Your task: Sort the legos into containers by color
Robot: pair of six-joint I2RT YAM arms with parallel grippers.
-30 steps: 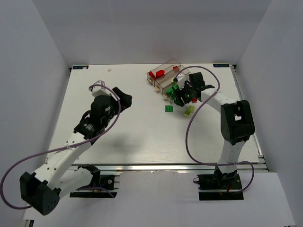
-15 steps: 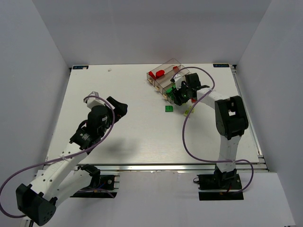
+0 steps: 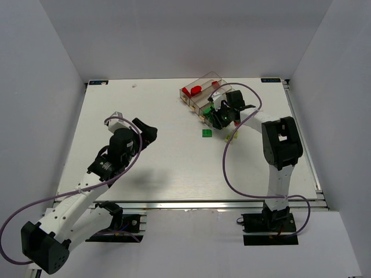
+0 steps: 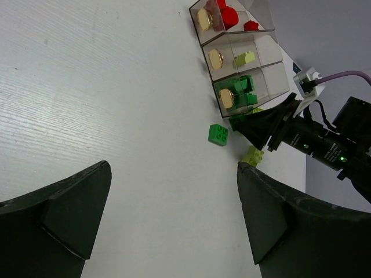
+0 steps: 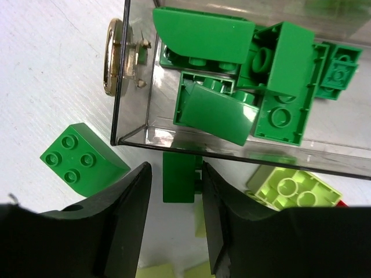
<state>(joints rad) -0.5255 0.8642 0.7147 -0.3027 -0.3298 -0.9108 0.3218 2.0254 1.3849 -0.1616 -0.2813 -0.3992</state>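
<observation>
The containers are one clear three-compartment tray (image 3: 204,91) at the back right: red legos (image 4: 229,16) in the far compartment, a lime one (image 4: 244,58) in the middle, dark green ones (image 5: 232,63) in the near one. My right gripper (image 5: 177,191) reaches down just outside the near compartment's wall, open, its jaws straddling a dark green brick (image 5: 179,176) on the table. The right finger touches the brick's studs and the left finger stands slightly off it. My left gripper (image 4: 174,168) hangs wide open over bare table at mid-left, holding nothing.
A loose dark green brick (image 5: 81,159) lies to the left of my right gripper, and it shows from above too (image 3: 207,133). A lime brick (image 5: 293,188) rests against the tray wall to the right. A brass knob (image 5: 113,55) sticks out of the compartment's end.
My right gripper has shifted slightly toward the tray's near corner and its jaws have narrowed around the dark green brick. The left arm drew back toward the near left, then held still.
</observation>
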